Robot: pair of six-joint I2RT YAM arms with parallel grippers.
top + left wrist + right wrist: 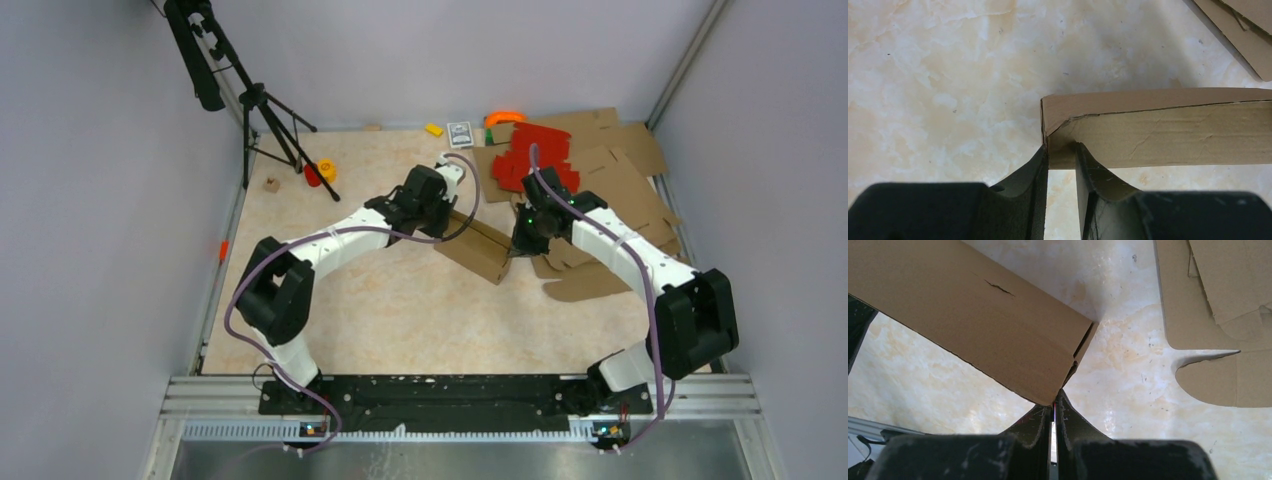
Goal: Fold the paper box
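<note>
1. the paper box (478, 250) lies mid-surface (400, 320) between both arms, partly formed, with its long axis running from 10 to 4 o'clock in the top view.
2. left fingers (1034, 172) straddle its wall at the 10 o'clock end.
3. right fingers (1070, 415) are clenched on nothing, tips touching the 4 o'clock corner.
4. both arms are equally near, so the next fold likely pivots on the straddled end.

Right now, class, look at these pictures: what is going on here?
Two robot arms are working on the paper box at the middle of the table. The left gripper straddles one end of it. The right gripper is shut, its tips against the opposite corner; whether it pinches an edge is unclear. The box looks partly folded.
</note>
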